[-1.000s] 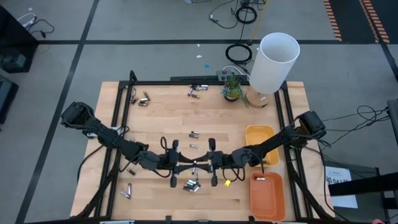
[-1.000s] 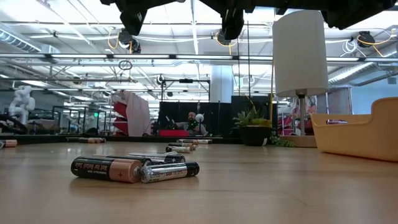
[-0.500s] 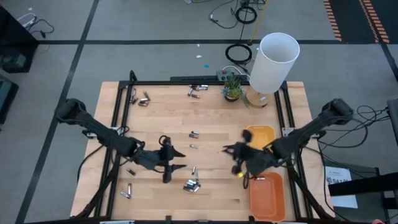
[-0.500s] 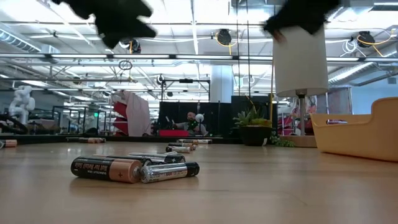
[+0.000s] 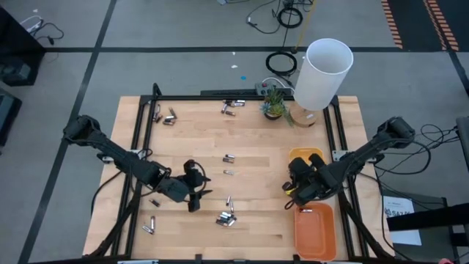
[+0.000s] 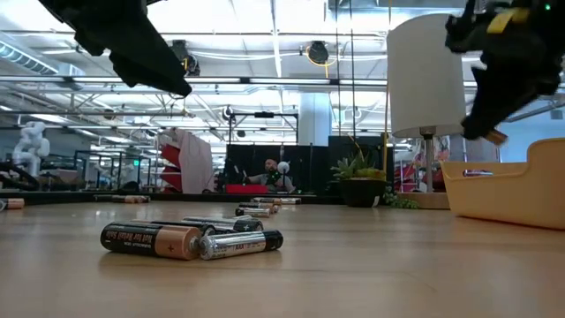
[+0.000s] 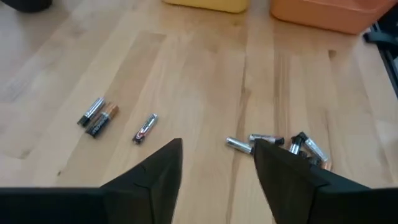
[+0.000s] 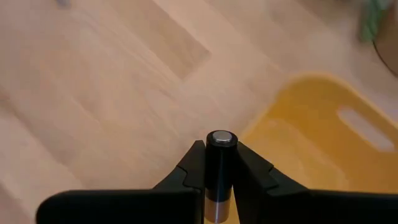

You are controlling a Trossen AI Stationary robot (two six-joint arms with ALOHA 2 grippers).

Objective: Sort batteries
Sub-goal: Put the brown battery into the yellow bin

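Note:
My right gripper (image 8: 221, 163) is shut on a dark battery with a silver end cap (image 8: 221, 138). It hangs above the table at the left rim of the yellow tray (image 5: 306, 163). My left gripper (image 7: 217, 143) stands open above the table's near left part (image 5: 196, 189), with nothing between its fingers. Loose batteries lie flat on the wood: a small heap (image 5: 226, 218) near the front, seen also in the low view (image 6: 190, 240), and single ones toward the middle (image 5: 229, 158). My right gripper pinches the battery's dark body (image 8: 219, 168) between its two fingers. The battery lies across the fingers, and its silver-capped end faces up toward the wrist camera. The fingers slant down toward the table, and the battery is lifted clear.
An orange tray (image 5: 315, 229) stands in front of the yellow one at the near right. A white lamp (image 5: 322, 73) and a small plant (image 5: 274, 104) are at the far right. More batteries lie along the far edge (image 5: 231, 108) and at the near left (image 5: 149, 224).
The two grippers, which met tip to tip above the table's near middle, have parted. My right gripper has swung toward the right edge to the yellow tray, tipping downward and rolling, with the battery. My left gripper has drawn back toward the left and tipped downward.

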